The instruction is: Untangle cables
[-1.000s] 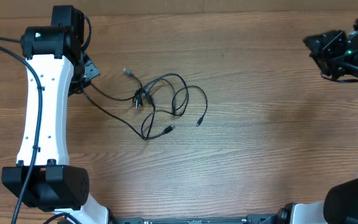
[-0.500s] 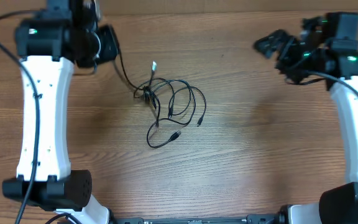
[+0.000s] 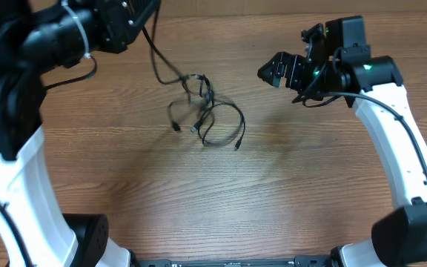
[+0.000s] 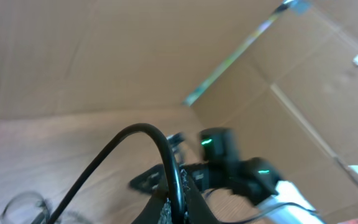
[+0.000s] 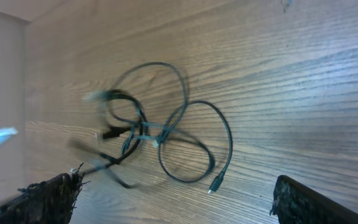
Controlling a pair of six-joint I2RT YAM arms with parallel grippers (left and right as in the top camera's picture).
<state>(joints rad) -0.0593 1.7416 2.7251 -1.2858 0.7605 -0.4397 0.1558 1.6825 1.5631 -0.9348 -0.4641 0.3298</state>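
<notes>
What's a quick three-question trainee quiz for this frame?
1. True or false: the right gripper is shut on the cables.
2. Which one holds a strand? A) left gripper B) right gripper C) neither
3. Short answer: are the cables separated into single strands?

Key: 1 false, its jaws stand wide open, apart from the cables. 2 A. 3 No, they are knotted in one bundle.
</notes>
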